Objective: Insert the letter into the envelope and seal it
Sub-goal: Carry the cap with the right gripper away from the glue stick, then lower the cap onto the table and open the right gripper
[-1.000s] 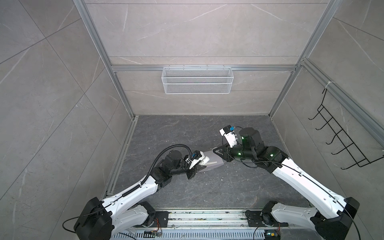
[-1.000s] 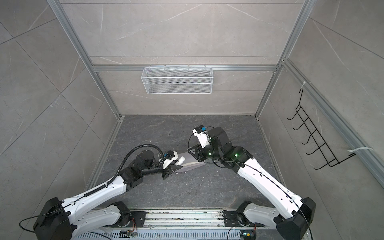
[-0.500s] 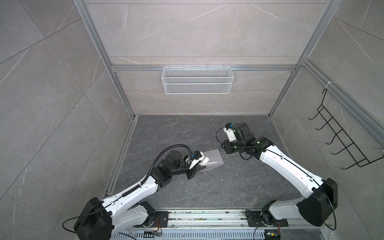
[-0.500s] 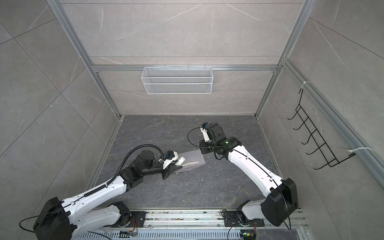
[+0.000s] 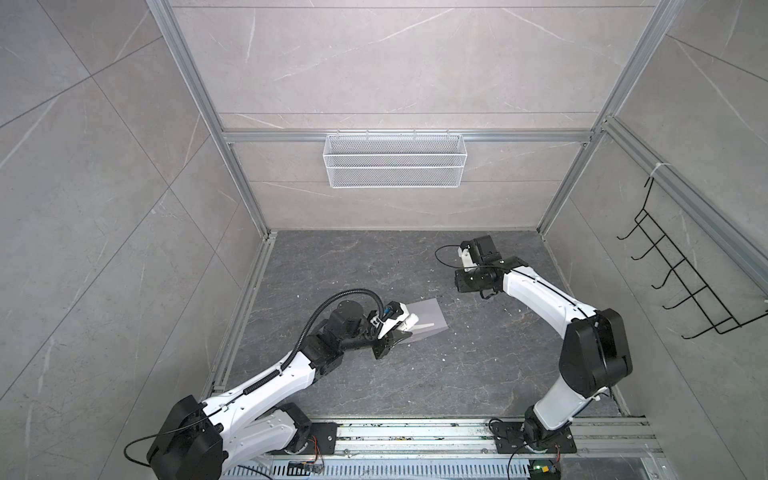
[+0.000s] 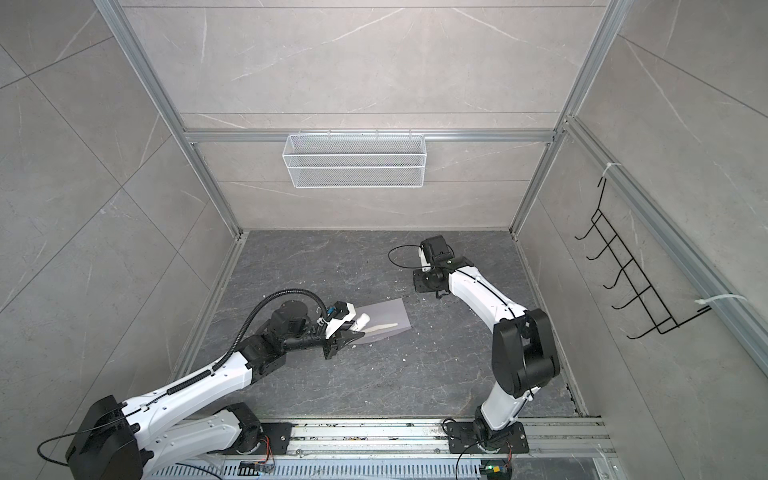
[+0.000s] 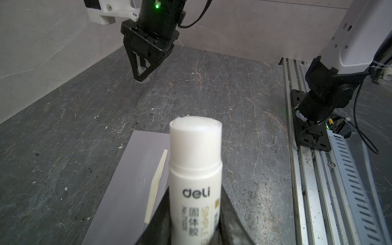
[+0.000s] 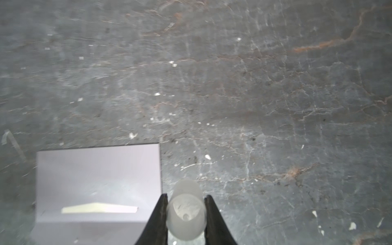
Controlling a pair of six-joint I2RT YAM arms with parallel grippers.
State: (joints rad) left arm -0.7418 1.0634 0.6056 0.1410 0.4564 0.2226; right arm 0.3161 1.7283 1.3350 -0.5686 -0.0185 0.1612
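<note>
Plainly, left fingers [image 7: 233, 229] clamp a "deli" glue stick [image 7: 195, 169]; right fingers [image 8: 159, 220] pinch a translucent cap [image 8: 186, 214].

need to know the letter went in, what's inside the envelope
A thin cream strip of the letter shows at the opening of the envelope. The rest is covered by the envelope's own paper. Anything else inside cannot be seen.

The brand "deli" is read in dark lowercase letters on the white glue stick [image 7: 195, 152] clamped in the left gripper [image 7: 194, 188]. Beneath it, the Chinese characters 固体胶 are printed along the tube. Beside them a small line starting "NO." is seen, its digits too blurred to be made out. Gold lettering, "SIMPLE", is picked out along the side, cut short at the frame edge.
</note>
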